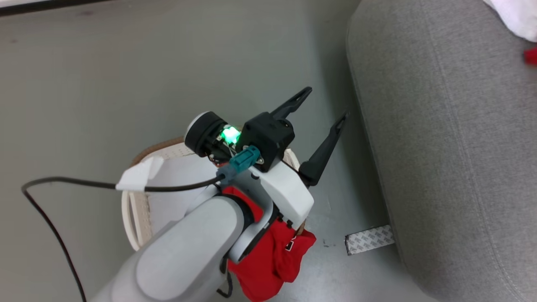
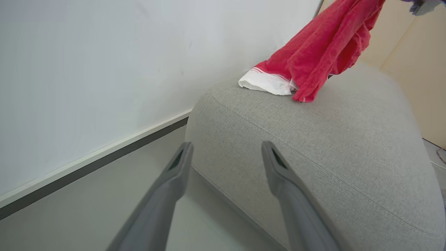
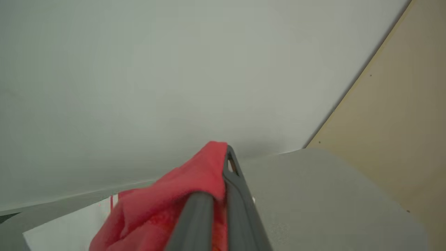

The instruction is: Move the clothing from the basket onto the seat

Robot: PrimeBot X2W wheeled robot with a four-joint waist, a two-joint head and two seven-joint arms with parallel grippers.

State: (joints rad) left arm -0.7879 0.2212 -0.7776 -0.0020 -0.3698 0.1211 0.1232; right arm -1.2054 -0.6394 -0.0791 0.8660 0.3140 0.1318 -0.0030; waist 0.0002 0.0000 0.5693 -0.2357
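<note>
The right fingers (image 3: 237, 202) were clamped shut on the clothing (image 3: 156, 205) over the seat (image 3: 331, 195); the left fingers (image 1: 324, 147) stood wide, empty. Released near that rounded edge, the fabric risked sliding off.

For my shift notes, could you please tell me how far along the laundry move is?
Done: one red garment is out of the basket, its white hem resting on the seat. In hand: the right hand is shut on it, not yet released. Left: more red clothing drapes over the basket, near the open left hand.
</note>
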